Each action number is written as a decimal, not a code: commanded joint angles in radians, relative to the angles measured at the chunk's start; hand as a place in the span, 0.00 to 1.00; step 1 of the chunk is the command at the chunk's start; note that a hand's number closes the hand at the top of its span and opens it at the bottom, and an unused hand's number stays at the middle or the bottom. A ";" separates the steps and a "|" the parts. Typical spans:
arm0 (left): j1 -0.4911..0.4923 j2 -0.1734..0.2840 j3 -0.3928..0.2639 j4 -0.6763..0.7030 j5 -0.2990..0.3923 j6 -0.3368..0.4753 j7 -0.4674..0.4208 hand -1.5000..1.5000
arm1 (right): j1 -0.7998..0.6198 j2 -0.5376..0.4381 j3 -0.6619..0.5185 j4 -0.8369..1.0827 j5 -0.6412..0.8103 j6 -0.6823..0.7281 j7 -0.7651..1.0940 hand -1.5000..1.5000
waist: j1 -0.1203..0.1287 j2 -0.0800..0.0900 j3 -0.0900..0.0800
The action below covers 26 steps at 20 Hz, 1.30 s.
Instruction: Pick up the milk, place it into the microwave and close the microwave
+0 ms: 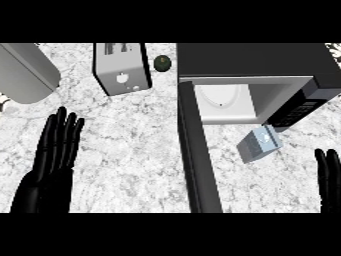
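While both my hands rest with fingers straight and holding nothing, my left hand [51, 160] low at the left and my right hand [337, 177] at the right edge, the milk carton [259, 142] lies tilted on the marble counter [136, 145], just before the microwave [276, 65], whose door [199, 160] stands open.

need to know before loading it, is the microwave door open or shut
Open: the microwave has its door swung out toward the robot, showing the pale cavity.

Left hand [51, 165] open, fingers straight; right hand [337, 175] likewise.
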 commanded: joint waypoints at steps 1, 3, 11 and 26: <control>0.051 -0.013 -0.148 -0.008 -0.054 0.104 0.005 0.00 | 0.185 0.006 0.047 0.016 -0.018 -0.011 -0.170 0.00 | 0.004 0.001 0.000; 0.064 -0.013 -0.196 0.085 -0.043 0.162 -0.101 0.00 | 0.257 0.000 0.055 0.083 -0.033 -0.009 -0.285 0.00 | -0.002 0.001 0.000; 0.153 -0.014 -0.372 0.130 -0.088 0.284 -0.213 0.00 | 0.294 -0.025 0.027 0.250 -0.082 -0.043 -0.450 0.00 | 0.012 0.004 -0.001; 0.150 -0.010 -0.496 0.263 -0.033 0.401 -0.334 0.00 | -0.025 0.010 -0.084 0.683 -0.174 -0.187 -0.592 0.00 | 0.018 0.006 -0.001</control>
